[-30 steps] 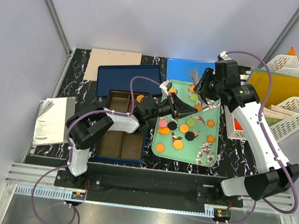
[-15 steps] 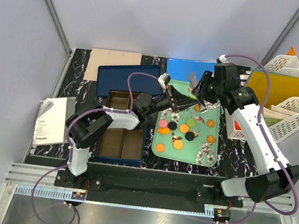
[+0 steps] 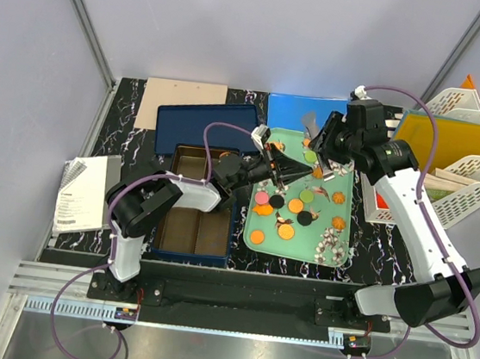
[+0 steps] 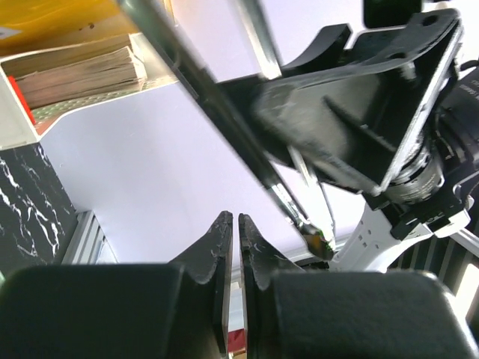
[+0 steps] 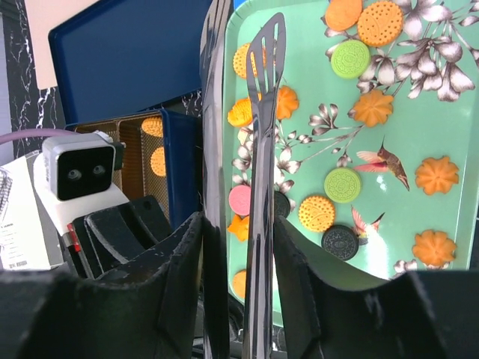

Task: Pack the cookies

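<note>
Evidently pick-up stage: right gripper (image 5: 239,254) clamped the tongs (image 5: 262,149) over the tray (image 5: 408,213), left gripper (image 4: 233,224) pinched closed, seemingly empty, next to the right one; next move likely needed tongs lowered onto cookies (image 5: 343,183).

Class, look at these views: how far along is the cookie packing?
Done: at least two cookies lie in the box. In hand: the right gripper holds tongs over the tray; the left gripper is shut, empty. Left: over a dozen cookies on the tray.
</note>
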`<state>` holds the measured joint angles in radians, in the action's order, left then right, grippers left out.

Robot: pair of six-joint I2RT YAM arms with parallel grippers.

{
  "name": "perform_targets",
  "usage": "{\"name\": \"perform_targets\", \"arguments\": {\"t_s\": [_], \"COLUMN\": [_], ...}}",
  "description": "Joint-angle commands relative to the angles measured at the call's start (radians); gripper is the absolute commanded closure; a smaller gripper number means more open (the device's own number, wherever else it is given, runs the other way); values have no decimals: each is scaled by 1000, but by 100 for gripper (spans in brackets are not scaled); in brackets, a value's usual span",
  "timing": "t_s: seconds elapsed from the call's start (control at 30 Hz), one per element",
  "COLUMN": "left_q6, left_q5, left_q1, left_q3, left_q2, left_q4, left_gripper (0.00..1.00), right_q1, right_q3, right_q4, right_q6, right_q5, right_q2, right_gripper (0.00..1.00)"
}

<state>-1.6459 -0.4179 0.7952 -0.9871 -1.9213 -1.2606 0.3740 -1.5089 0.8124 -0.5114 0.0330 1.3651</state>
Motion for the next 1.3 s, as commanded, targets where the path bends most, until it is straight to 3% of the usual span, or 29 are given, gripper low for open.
{"name": "perform_targets", "arguments": {"t_s": [0.0, 0.1, 0.2, 0.27, 0.3, 0.33, 0.4, 0.43, 0.47, 0.83, 1.27], "left_q6": [-3, 12, 127, 246, 429, 527, 747, 789, 817, 928, 963], "left_q5": [-44, -131, -235, -271, -256, -169, -41, 40, 66, 203, 238], "left_q1": [-16, -39, -68, -85, -96, -97, -97, -97, -99, -99, -99], "left_q3": [22, 74, 178, 203, 196, 177, 98, 82, 73, 111, 160], "left_q2": [5, 44, 132, 248, 295, 344, 455, 505, 528, 769, 823], "left_q4": [-91, -68, 68, 383, 552, 912, 1212, 1377, 1427, 1609, 1652], "left_gripper": [91, 91, 91, 93, 95, 96, 97, 98, 97, 95, 94], "right_q1": [8, 8, 8, 8, 8, 8, 6, 6, 6, 5, 6], "right_q3": [-31, 44, 142, 209, 229, 263, 298, 303, 308, 303, 407], "right_q4": [-38, -39, -32, -35, -39, -47, -59, -62, -68, -121, -154], "right_q6": [16, 80, 116, 119, 120, 123, 119, 111, 109, 103, 71], "right_q5": [22, 108, 192, 238, 248, 260, 268, 269, 265, 265, 245], "right_q2": [-49, -57, -55, -43, -34, -21, 26, 64, 81, 261, 298], "right_gripper": [55, 59, 63, 66, 65, 66, 66, 66, 66, 65, 60]}}
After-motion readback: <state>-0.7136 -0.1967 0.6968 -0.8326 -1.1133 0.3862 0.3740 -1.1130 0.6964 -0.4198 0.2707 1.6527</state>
